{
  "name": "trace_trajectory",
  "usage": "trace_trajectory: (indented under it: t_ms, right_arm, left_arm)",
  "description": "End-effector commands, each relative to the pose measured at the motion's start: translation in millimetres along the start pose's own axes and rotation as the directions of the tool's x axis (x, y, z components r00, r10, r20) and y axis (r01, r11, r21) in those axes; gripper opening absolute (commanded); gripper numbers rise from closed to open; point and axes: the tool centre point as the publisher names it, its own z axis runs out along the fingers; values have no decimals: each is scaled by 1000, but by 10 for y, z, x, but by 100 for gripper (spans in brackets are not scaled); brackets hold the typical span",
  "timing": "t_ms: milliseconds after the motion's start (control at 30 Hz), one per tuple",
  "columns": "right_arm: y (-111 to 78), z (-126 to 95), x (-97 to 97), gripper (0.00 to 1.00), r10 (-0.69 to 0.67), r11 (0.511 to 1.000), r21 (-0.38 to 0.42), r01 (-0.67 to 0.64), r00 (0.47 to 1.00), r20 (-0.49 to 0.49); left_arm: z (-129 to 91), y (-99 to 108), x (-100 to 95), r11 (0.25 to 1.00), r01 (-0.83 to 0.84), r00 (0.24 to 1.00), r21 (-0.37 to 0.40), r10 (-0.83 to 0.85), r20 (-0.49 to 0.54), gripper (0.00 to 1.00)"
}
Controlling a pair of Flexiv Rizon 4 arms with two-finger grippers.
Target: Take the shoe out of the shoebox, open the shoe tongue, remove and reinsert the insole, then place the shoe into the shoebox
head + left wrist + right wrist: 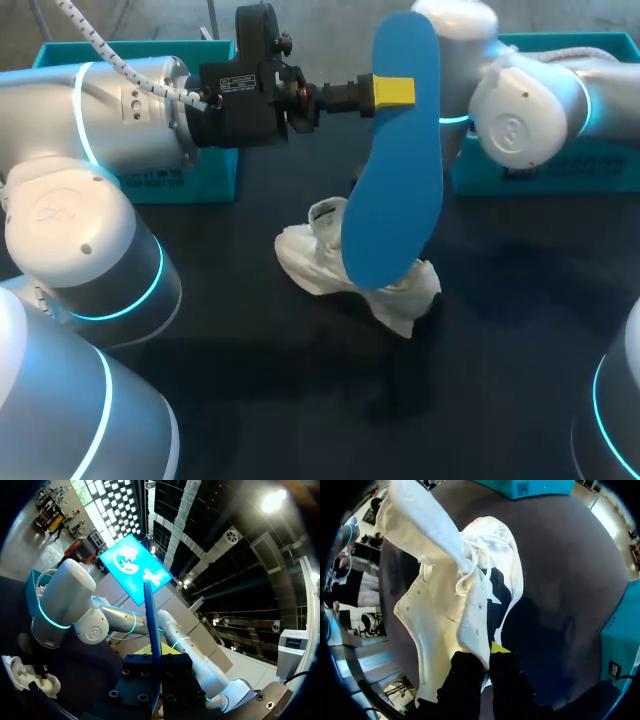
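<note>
Our left gripper (388, 92) pinches the blue insole (395, 180) on end in the air over the white shoe (312, 255), which lies on the dark table (500, 350) before 2 teal shoebox parts (190, 185), an edge of its upper nipped tight by our right gripper (489, 661).

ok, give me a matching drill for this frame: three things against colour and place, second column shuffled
1 insole
2 shoe
3 shoebox

a white, on the table, held by the right gripper
b teal, at the table's far side
c blue, held up in the left gripper

Pairs: 1-c, 2-a, 3-b
</note>
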Motion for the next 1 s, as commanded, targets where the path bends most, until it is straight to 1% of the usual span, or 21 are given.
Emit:
trace_trajectory:
  t_ms: [33,67,100,133,167,200,233,633,667,700,733,767,833,867,900,967,1000]
  right_arm:
    - [-90,-15,133,0,153,988,-23,-152,988,30]
    - [-116,-29,151,0,200,979,-47,-198,979,35]
    - [-129,-38,147,0,208,977,-56,-206,978,32]
    - [-143,-46,166,0,232,970,-84,-229,972,21]
    - [-152,-54,177,0,231,968,-100,-229,973,8]
    - [-147,-57,200,0,230,964,-138,-228,973,-1]
    - [-147,-93,231,0,190,964,-192,-184,982,12]
    - [-147,-93,231,0,190,964,-192,-184,982,12]
    - [-153,-86,248,0,209,961,-187,-205,978,0]
    - [-141,-85,265,0,248,955,-172,-240,969,21]
    - [-139,-81,281,0,269,951,-166,-262,963,17]
    - [-142,-78,288,0,348,927,-150,-343,938,8]
    - [-156,-73,298,0,411,904,-133,-405,911,20]
    - [-173,-80,298,0,462,881,-125,-456,887,20]
    - [-182,-78,303,0,479,872,-129,-473,878,18]
    - [-209,-84,302,0,545,834,-122,-539,838,25]
    - [-215,-91,299,0,565,818,-139,-558,825,13]
  left_arm:
    - [6,13,-1,1000,0,1000,1,0,1,0]
    - [6,13,-1,1000,0,1000,1,0,1,0]
    - [6,13,-1,1000,0,1000,1,0,1,0]
    - [6,13,-1,1000,0,1000,1,0,1,0]
    - [6,13,-1,1000,0,1000,1,0,1,0]
    - [6,13,-1,1000,0,1000,1,0,1,0]
    - [6,13,-1,1000,0,1000,1,0,1,0]
    - [6,13,-1,1000,0,1000,1,0,1,0]
    - [6,13,-1,1000,0,1000,1,0,1,0]
    - [6,13,-1,1000,0,1000,1,0,1,0]
    - [6,13,-1,1000,0,1000,1,0,1,0]
    - [6,13,-1,1000,0,1000,1,0,1,0]
    - [6,13,-1,1000,0,1000,1,0,1,0]
    - [6,13,-1,1000,0,1000,1,0,1,0]
    - [6,13,-1,1000,0,1000,1,0,1,0]
    - [6,13,-1,1000,0,1000,1,0,1,0]
    - [6,13,-1,1000,0,1000,1,0,1,0]
